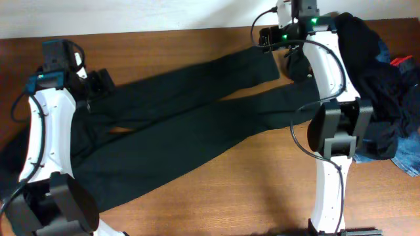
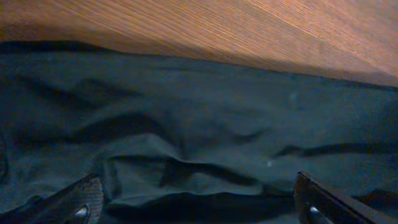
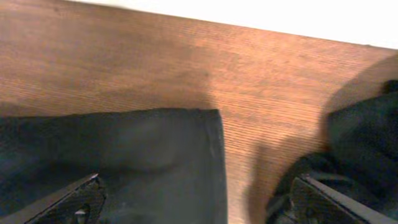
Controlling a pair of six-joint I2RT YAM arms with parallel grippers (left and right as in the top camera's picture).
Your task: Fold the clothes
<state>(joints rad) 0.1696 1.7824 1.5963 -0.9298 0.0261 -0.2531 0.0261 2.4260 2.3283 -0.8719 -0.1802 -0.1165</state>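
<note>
Long dark trousers (image 1: 190,124) lie spread across the wooden table (image 1: 262,190), waist at the left and leg ends at the upper right. My left gripper (image 1: 102,82) hovers over the waist end. In the left wrist view it (image 2: 199,210) is open well above wrinkled dark fabric (image 2: 186,124), with nothing between the fingers (image 2: 84,199). My right gripper (image 1: 266,36) is at the upper leg's end. In its wrist view it (image 3: 199,205) is open astride the hem corner (image 3: 155,162), not closed on it.
More clothes are piled at the right edge: black fabric (image 1: 367,59), blue denim (image 1: 410,157) and a red piece (image 1: 401,62). Dark cloth (image 3: 367,137) lies close to the right finger. Bare wood runs along the front and the back of the table.
</note>
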